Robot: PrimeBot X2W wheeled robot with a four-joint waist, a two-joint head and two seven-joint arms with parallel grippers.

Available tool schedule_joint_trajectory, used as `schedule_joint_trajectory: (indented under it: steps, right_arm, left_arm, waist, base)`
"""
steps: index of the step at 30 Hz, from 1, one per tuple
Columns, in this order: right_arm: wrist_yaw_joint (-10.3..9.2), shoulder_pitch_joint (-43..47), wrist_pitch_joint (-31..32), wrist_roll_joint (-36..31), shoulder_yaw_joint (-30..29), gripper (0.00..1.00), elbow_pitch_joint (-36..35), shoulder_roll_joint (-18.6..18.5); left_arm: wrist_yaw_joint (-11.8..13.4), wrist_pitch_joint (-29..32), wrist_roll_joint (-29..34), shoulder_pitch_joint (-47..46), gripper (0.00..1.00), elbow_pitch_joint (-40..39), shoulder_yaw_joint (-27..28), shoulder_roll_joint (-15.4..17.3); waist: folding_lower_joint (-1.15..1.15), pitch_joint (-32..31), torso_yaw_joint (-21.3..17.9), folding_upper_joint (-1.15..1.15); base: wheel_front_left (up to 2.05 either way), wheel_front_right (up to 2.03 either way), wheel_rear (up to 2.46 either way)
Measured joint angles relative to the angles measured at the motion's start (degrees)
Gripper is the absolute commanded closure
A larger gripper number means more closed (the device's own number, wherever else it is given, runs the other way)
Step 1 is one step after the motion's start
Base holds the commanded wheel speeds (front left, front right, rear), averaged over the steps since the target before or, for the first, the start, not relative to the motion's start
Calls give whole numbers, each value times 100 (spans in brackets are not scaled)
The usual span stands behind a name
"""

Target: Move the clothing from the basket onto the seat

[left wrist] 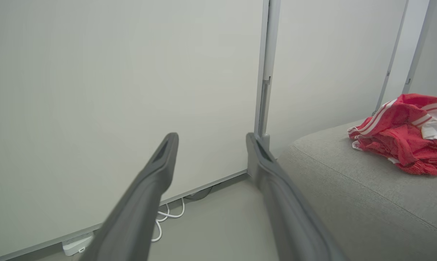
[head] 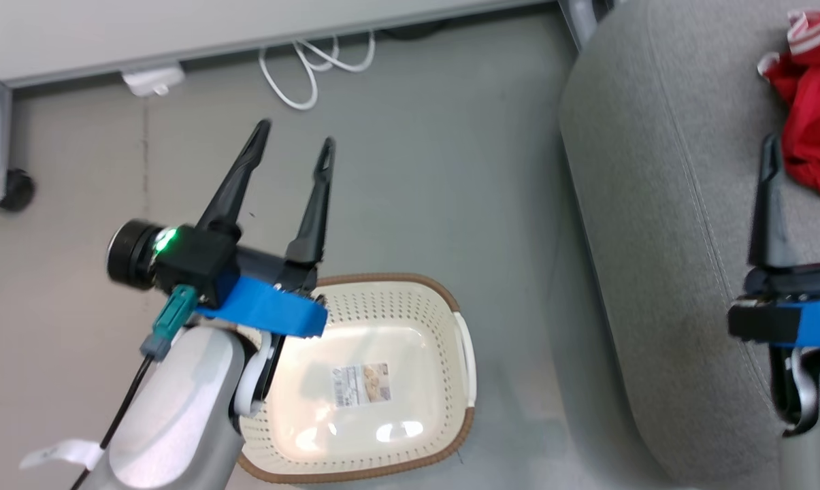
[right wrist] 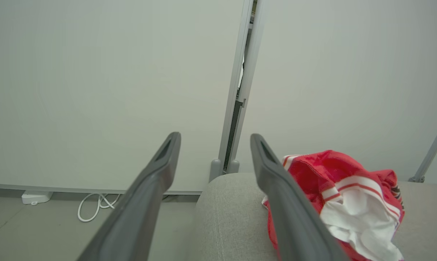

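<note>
Two spread, empty tools: left gripper [head: 297, 133] near the bare basket [head: 396, 278], right gripper [right wrist: 214, 136] beside the clothing [right wrist: 330, 166] heaped on the seat [right wrist: 233, 217]; a retreating finger could snag fabric and drag it off.

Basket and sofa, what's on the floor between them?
Nothing. In the head view, a bare strip of grey floor separates the basket from the sofa.

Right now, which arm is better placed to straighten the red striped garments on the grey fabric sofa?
Likely the right gripper: jaws open, over the sofa beside the garments; the left gripper hovers by the cream perforated basket.
</note>
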Motion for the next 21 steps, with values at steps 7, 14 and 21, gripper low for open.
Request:
schedule_joint_trajectory:
  steps: [7, 14, 21]
  right_arm:
    - [0, 483, 0, 24, 187, 0, 55, 138]
    - [0, 962, 0, 109, 214, 0, 165, 258]
    - [0, 1260, 0, 199, 250, 0, 274, 319]
  left_arm:
    - [-254, -4, 328, 701, 0, -43, 681, -337]
    - [-490, -5, 589, 1296, 0, 3, 1304, -608]
    - [-601, -5, 810, 1880, 0, -5, 1849, -776]
  waist:
    - [0, -569, 336, 0]
    - [0, -1071, 599, 0]
    - [1, -1425, 744, 0]
  base:
    - [0, 0, 0]
    - [0, 0, 0]
    - [0, 0, 0]
